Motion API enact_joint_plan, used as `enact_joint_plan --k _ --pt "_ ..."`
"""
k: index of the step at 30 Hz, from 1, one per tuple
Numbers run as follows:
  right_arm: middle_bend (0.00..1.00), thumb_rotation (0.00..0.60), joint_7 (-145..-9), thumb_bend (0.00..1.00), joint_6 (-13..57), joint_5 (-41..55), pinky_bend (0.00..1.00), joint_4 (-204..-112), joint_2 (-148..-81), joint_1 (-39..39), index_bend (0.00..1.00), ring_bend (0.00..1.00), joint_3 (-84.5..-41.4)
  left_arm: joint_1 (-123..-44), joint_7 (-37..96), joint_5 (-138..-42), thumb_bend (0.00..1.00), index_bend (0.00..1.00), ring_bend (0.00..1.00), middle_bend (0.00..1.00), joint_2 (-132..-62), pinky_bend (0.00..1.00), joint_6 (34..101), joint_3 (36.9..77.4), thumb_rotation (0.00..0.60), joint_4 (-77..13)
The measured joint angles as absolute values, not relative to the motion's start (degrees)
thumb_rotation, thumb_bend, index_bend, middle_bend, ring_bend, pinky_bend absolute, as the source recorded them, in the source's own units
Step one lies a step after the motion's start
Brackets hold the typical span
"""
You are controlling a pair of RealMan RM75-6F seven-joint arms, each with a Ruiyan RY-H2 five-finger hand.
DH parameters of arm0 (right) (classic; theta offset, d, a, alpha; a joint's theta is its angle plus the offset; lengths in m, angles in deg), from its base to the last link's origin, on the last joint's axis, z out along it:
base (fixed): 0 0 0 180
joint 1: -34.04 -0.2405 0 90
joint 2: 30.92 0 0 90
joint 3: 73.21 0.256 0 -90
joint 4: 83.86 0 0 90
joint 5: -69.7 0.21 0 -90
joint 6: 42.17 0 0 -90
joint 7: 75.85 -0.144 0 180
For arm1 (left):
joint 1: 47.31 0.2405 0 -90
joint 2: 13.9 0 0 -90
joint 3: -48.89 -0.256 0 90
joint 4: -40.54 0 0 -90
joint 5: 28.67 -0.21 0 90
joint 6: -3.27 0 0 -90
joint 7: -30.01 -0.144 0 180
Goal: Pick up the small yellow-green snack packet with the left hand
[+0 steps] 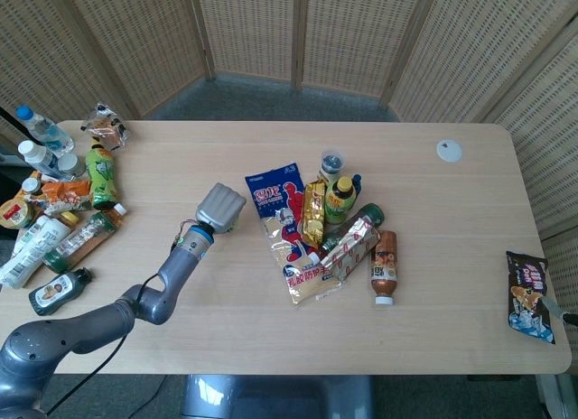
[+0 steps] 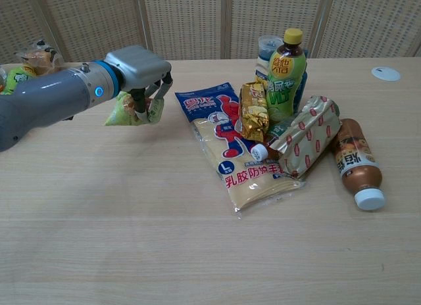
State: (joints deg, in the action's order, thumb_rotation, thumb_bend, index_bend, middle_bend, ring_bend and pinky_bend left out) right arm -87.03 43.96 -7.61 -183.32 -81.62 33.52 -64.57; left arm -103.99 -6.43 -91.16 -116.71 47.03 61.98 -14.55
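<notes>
The small yellow-green snack packet (image 2: 127,112) hangs just above the counter (image 2: 131,219), clenched in the curled fingers (image 2: 140,105) of the left robot hand (image 2: 140,71), left of the blue glove pack (image 2: 212,114); the right robot hand is mostly out of sight.

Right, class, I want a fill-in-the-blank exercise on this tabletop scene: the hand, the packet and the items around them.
1. The left hand holds a small yellow-green snack ______.
2. The bottle with the yellow cap stands ______ behind the gold foil pack.
3. The brown bottle lies on its ______ on the table.
4. The white disc lies near the table's far ______ corner.

Missing words: packet; upright; side; right
</notes>
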Motion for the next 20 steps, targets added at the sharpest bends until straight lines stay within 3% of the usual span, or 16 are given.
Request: enact_joint_plan --k 20 --pt "0.00 0.600 -90.78 0.00 47.63 -13.33 0.00 -186.80 -79.16 35.02 0.00 0.00 -65.68 -100.11 -20.35 -86.72 0.00 0.61 0.72 0.82 -87.47 0.79 63.95 65.61 0.600 -63.23"
